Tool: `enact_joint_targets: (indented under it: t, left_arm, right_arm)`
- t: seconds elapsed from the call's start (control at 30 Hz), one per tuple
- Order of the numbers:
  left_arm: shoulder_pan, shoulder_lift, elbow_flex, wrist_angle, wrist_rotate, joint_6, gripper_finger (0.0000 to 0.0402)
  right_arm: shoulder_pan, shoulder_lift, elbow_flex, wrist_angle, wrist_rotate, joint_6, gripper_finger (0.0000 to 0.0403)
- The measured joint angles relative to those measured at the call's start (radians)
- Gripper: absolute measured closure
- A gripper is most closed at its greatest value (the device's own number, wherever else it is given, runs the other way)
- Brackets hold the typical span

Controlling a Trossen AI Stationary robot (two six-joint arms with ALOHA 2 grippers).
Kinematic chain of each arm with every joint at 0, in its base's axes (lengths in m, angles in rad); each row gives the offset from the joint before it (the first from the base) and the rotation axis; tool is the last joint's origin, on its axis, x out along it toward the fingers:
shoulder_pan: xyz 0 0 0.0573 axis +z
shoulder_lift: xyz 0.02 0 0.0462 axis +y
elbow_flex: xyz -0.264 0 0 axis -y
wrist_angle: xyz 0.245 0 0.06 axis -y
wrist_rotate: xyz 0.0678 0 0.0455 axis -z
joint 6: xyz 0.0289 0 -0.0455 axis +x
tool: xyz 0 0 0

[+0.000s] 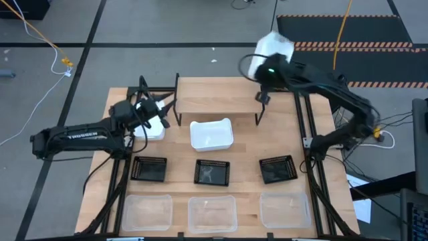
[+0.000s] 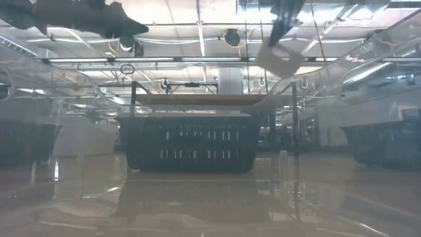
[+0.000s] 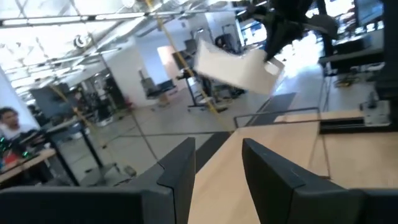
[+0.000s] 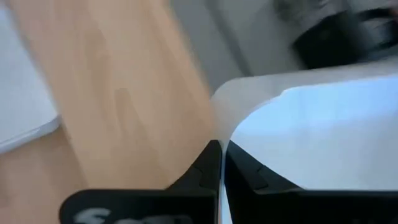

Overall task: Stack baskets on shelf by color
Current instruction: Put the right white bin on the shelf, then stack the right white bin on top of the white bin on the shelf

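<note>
My right gripper (image 4: 221, 149) is shut on a white basket (image 1: 271, 52), held high over the far right end of the light-wood shelf (image 1: 217, 104). The low view shows that basket (image 2: 279, 59) hanging tilted. My left gripper (image 3: 217, 149) is open with nothing between its fingers, raised at the shelf's left end above another white basket (image 1: 152, 128) that sits on the table. A third white basket (image 1: 211, 134) rests on its base in front of the shelf. My right gripper pinches one wall of the white basket at its rim (image 4: 225, 132), one finger inside the basket and one outside. The fingers come slanting down from above. The basket (image 3: 239, 65) hangs tilted below them, lifted clear of shelf and table.
Three black mesh baskets (image 1: 212, 172) stand in a row across the middle of the table. Three clear baskets (image 1: 212, 213) line the near edge. Black metal shelf legs (image 1: 259, 110) stand at the shelf's corners. A person (image 3: 9, 124) shows far off in the room.
</note>
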Motion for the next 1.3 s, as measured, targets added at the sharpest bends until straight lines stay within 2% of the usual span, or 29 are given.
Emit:
enact_joint_targets:
  t: [0.13,0.27,0.43,0.7,0.87,1.07,1.2,1.3]
  left_arm:
    - [0.029,0.007,0.0,-0.025,0.0,-0.019,0.0266]
    - [0.049,0.006,0.0,-0.055,0.0,-0.016,0.0266]
    - [0.07,0.007,0.0,-0.073,0.0,-0.035,0.0266]
    - [0.068,0.007,0.0,-0.074,0.0,-0.148,0.0266]
    - [0.067,0.007,0.0,-0.068,0.0,-0.17,0.0266]
    - [0.067,0.007,0.0,-0.054,0.001,-0.197,0.0266]
    - [0.067,0.007,0.0,-0.068,0.001,-0.205,0.0266]
    - [0.067,0.007,0.0,-0.082,0.001,-0.206,0.0266]
  right_arm:
    - [0.006,0.115,0.054,-0.012,-0.113,-0.023,0.0402]
    - [0.035,0.184,0.103,-0.034,-0.168,-0.055,0.0402]
    - [0.056,0.234,0.152,-0.084,-0.195,-0.012,0.0403]
    - [0.083,0.227,0.123,-0.17,-0.191,0.072,0.0399]
    - [0.091,0.225,0.119,-0.18,-0.238,0.109,0.0368]
    - [0.091,0.224,0.118,-0.193,-0.241,0.108,0.0305]
    - [0.109,0.186,0.117,-0.169,-0.238,0.108,0.0264]
    - [0.154,0.139,0.117,-0.15,-0.231,0.075,0.025]
